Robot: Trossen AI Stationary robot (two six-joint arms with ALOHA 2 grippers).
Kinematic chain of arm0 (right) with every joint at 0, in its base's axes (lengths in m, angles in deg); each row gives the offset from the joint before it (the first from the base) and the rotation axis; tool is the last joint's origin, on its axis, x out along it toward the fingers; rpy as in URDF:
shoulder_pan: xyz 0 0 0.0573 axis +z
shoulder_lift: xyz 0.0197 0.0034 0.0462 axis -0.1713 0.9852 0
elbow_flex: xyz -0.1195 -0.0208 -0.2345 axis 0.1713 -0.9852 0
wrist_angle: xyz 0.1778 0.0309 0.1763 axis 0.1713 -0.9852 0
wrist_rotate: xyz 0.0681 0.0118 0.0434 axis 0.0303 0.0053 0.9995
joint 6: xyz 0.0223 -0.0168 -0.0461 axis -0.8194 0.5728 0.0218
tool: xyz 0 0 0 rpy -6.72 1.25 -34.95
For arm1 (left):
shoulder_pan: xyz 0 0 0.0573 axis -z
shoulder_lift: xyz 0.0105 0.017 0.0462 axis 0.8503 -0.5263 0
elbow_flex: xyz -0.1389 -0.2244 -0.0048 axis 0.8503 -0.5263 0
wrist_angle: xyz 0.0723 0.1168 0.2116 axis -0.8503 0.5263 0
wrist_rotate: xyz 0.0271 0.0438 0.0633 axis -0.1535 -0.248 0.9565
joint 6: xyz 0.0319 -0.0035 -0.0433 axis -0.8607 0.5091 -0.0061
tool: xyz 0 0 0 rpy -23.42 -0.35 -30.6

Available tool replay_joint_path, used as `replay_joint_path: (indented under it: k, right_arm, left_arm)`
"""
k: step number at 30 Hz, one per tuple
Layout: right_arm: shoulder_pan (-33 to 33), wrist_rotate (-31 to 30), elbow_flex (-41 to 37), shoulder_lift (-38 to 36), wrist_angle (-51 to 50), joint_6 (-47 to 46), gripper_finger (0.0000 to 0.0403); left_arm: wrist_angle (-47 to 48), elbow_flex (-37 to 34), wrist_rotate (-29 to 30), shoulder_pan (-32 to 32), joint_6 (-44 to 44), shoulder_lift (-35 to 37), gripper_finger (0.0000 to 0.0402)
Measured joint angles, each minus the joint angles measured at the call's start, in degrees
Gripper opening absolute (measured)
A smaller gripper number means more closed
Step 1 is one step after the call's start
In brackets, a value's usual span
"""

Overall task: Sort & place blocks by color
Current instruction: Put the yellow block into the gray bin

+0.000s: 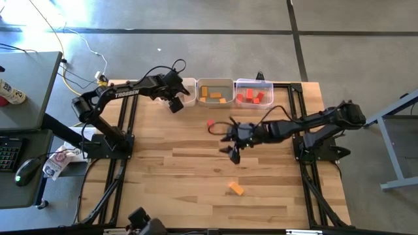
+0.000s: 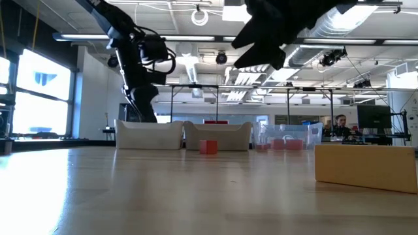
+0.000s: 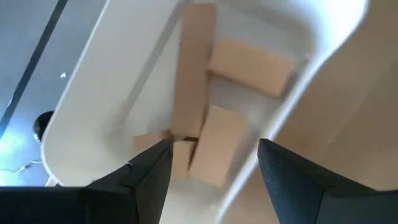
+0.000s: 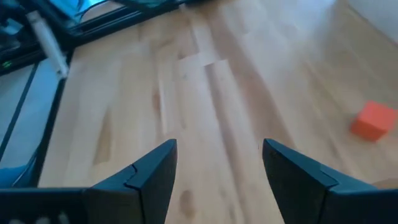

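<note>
Three small bins stand in a row at the table's far edge. The white left bin (image 1: pixel 189 91) holds several plain wood blocks (image 3: pixel 193 81). My left gripper (image 3: pixel 214 149) hangs open just above them and holds nothing. The middle bin (image 1: pixel 215 83) holds orange blocks (image 1: pixel 214 96), and the clear right bin (image 1: pixel 255 83) holds red blocks (image 1: pixel 253 97). A red block (image 1: pixel 210 122) lies on the table before the bins. An orange block (image 1: pixel 236 188) lies toward the near edge. My right gripper (image 1: pixel 235 155) is open above the table's middle, with bare table between its fingers (image 4: pixel 155 171).
The arms' dark base frames run along the table's left side (image 1: pixel 124 130) and right side (image 1: pixel 304 130). A desk with a keyboard and mouse (image 1: pixel 26 171) stands left of the table. Bare wood lies between the red block and the orange block.
</note>
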Motion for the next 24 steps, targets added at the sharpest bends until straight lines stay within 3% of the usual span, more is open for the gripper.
replay_joint_path:
  k: [8,15,24]
  right_arm:
    - [7.57,-5.68,1.56,0.02,-1.0,-3.64,0.0224]
    - [12.23,-12.75,7.18,0.02,-11.4,-7.51,0.0224]
    - [16.27,-12.87,7.65,0.93,-18.99,-18.68,0.0224]
  left_arm:
    - [4.64,2.67,0.0,6.46,3.19,0.0,0.0223]
    - [7.52,3.26,-0.13,12.32,4.05,0.0,0.0223]
    - [7.52,3.26,-0.09,14.62,4.28,0.0,0.0223]
